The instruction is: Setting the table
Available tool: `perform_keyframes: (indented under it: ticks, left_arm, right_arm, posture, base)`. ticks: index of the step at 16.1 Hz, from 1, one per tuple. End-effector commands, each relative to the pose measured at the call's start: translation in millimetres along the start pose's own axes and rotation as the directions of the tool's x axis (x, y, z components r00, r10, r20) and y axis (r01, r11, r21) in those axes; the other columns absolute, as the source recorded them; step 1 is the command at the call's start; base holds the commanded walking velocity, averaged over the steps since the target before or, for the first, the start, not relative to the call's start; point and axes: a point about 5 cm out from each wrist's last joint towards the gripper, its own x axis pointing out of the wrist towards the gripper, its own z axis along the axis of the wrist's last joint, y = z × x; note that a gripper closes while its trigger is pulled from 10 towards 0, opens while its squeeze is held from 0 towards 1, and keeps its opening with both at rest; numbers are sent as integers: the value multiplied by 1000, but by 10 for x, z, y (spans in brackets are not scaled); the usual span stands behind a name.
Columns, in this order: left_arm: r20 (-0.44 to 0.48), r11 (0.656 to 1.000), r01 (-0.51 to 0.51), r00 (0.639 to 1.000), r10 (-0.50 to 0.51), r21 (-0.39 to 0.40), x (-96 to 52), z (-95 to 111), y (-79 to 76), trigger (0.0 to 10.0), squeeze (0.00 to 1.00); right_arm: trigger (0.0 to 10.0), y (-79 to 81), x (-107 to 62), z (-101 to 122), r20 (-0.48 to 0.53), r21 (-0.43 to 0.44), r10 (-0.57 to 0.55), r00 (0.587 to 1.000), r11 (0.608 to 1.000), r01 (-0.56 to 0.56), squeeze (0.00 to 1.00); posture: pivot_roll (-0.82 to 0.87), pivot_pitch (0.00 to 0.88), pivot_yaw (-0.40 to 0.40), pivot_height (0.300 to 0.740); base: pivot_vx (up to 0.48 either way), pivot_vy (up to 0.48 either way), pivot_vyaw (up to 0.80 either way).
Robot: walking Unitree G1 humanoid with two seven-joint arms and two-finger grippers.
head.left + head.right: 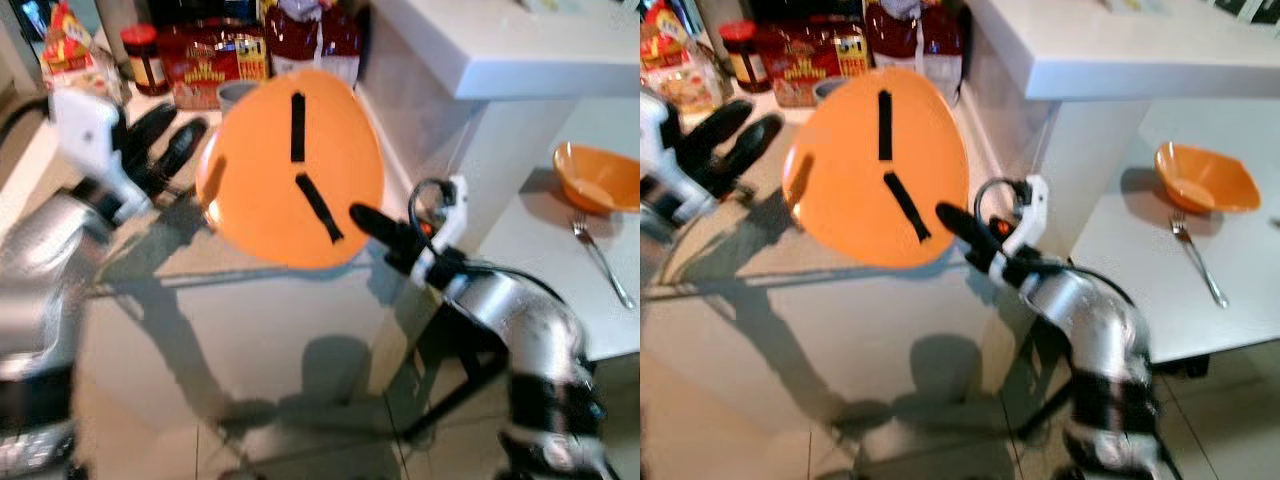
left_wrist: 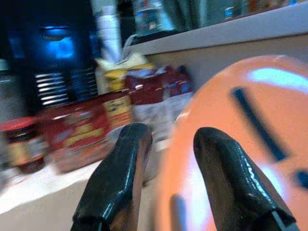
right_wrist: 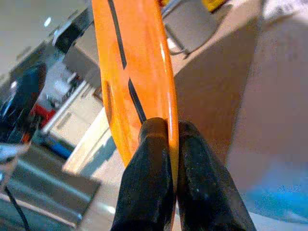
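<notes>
The orange plate [image 1: 290,165], held upright by its lower right rim in the right gripper [image 1: 362,218], blocks the centre of the frame. The left gripper [image 1: 165,140] stands just beside its left rim, fingers parted. Behind, along the upper left, a jar [image 1: 145,58] and red packages [image 1: 215,62] crowd the counter's [image 1: 150,250] back edge. A white raised ledge [image 1: 500,50] closes off the upper right. At right, the table [image 1: 540,250] carries an orange bowl [image 1: 598,178] and a fork [image 1: 602,260]; bare surface lies left of them.

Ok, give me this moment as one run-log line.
right gripper: shut on orange plate rim, held upright off counter | left gripper: open, beside plate | table: orange bowl, fork set
</notes>
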Motion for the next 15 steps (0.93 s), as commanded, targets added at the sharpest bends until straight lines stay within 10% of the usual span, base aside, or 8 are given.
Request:
perform_keyframes:
  ticks: [1, 4, 7, 10, 11, 15]
  left_arm:
    - [-1, 997, -69, 998, 69, 40, -133, 132, 121, 10000, 0]
    - [-69, 995, -92, 993, 95, 43, -437, 35, 184, 10000, 0]
    - [-129, 996, -30, 991, 40, 80, -569, -45, 79, 10000, 0]
    - [-143, 998, 9, 990, 1, 67, -596, -42, 12, 10000, 0]
    - [-156, 998, 32, 988, -23, 54, -619, -56, -33, 10000, 0]
    - [-172, 996, 88, 981, -84, 12, -694, -91, -133, 10000, 0]
  right_arm:
    - [0, 229, -103, 147, 8, -166, 92, 996, 982, -89, 0]
    - [0, 537, -402, 311, -78, -428, 203, 976, 877, -217, 0]
    - [0, 492, -675, 381, -186, -521, 152, 971, 822, -228, 0]
    - [0, 495, -820, 389, -233, -548, 131, 964, 801, -241, 0]
    - [2078, 506, -877, 372, -266, -556, 123, 956, 791, -256, 0]
    - [1804, 471, -943, 354, -320, -575, 84, 944, 774, -264, 0]
  posture:
    - [99, 14, -58, 740]
    - [95, 26, -56, 740]
    - [92, 33, -59, 740]
    - [84, 35, -57, 740]
    - [81, 37, -55, 740]
    - [81, 37, -55, 740]
  base:
    - [0, 0, 0]
    - [0, 0, 0]
    - [0, -254, 0]
    - [0, -480, 0]
    - [0, -480, 0]
    - [0, -480, 0]
